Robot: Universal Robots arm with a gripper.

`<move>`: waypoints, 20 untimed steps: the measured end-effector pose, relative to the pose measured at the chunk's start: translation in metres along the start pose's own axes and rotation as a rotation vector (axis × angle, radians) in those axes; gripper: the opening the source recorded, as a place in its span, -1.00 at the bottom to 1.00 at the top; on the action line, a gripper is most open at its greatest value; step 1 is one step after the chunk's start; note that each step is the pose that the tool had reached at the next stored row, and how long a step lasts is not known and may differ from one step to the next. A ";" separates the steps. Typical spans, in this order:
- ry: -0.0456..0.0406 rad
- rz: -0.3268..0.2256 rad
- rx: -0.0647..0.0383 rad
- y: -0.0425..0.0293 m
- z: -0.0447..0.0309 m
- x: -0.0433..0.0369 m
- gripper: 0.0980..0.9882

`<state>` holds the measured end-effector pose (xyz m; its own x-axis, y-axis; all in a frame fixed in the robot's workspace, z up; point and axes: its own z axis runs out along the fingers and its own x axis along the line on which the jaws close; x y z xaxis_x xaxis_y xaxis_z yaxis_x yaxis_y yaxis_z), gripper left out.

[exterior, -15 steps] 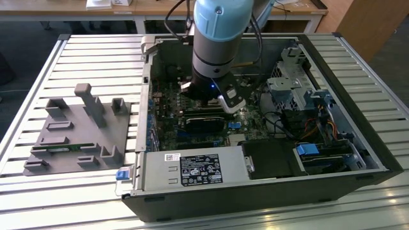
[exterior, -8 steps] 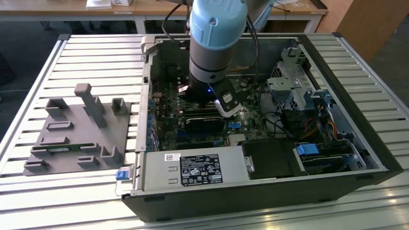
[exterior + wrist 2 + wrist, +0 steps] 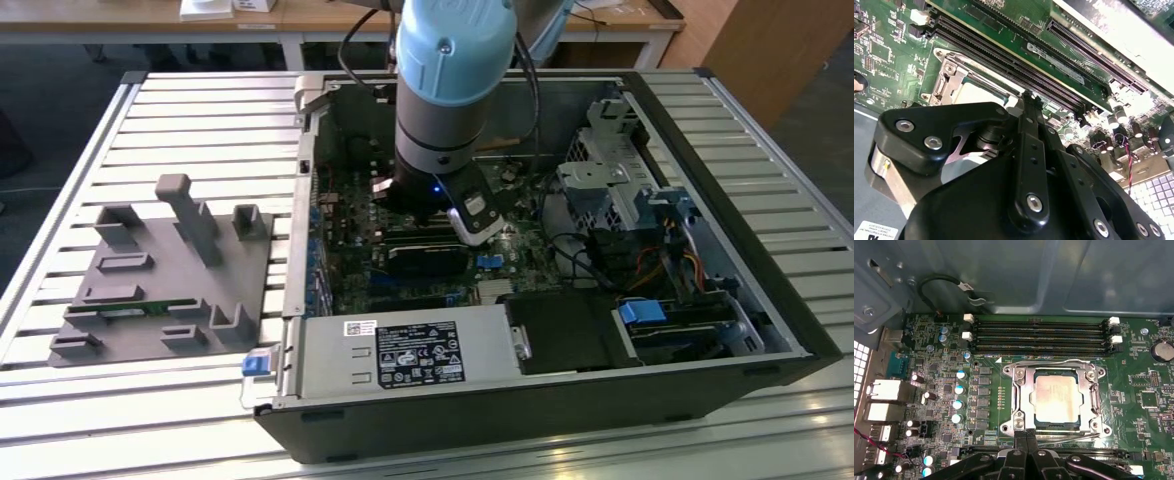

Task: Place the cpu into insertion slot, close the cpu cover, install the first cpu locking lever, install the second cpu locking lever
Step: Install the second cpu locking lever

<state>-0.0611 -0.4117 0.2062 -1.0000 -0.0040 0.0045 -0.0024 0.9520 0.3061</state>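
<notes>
The cpu (image 3: 1056, 398) lies flat in the insertion slot (image 3: 1074, 423), its pale tan face showing through the cut-out of the cpu cover (image 3: 1024, 399), which lies down over it as a silvery frame. The slot sits on the green circuit board (image 3: 1134, 375) just beside the row of long black memory slots (image 3: 1039, 335). Thin wire levers run along the cover's edges; whether either is latched cannot be told.

In the first wrist view the gripper (image 3: 1026, 432) stands at the cover's edge that lies away from the memory slots, and its two black fingers (image 3: 1019, 440) are pressed together with no gap between them. They appear to hold nothing; the tips rest at or just above the frame's edge, where a lever wire passes. So the cpu lies straight ahead of the fingertips, toward the memory slots. The second wrist view shows the same closed tips (image 3: 1026, 97) at the socket's rim.

In the exterior view the arm (image 3: 454, 70) reaches steeply down into the open computer case (image 3: 747, 330), wrist nearly vertical over the board. On the exterior view's left, well apart, a grey parts holder (image 3: 160, 280) sits on the slatted table (image 3: 200, 110).
</notes>
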 end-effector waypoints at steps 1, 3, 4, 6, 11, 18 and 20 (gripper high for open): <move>0.0000 0.000 0.000 0.0000 0.0001 0.0002 -0.98; -0.0001 0.000 0.000 -0.0001 0.0003 0.0008 -0.98; 0.0000 0.000 0.000 -0.0001 0.0004 0.0011 -0.98; -0.0001 0.000 0.000 -0.0001 0.0007 0.0024 -0.98; 0.0000 0.000 -0.001 -0.0006 0.0020 0.0036 -0.98; -0.0002 0.000 -0.014 -0.0037 0.0016 0.0036 -0.98; -0.0002 0.000 -0.015 -0.0053 0.0012 0.0038 -0.98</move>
<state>-0.0648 -0.4164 0.2035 -1.0000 -0.0037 0.0044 -0.0021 0.9472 0.3206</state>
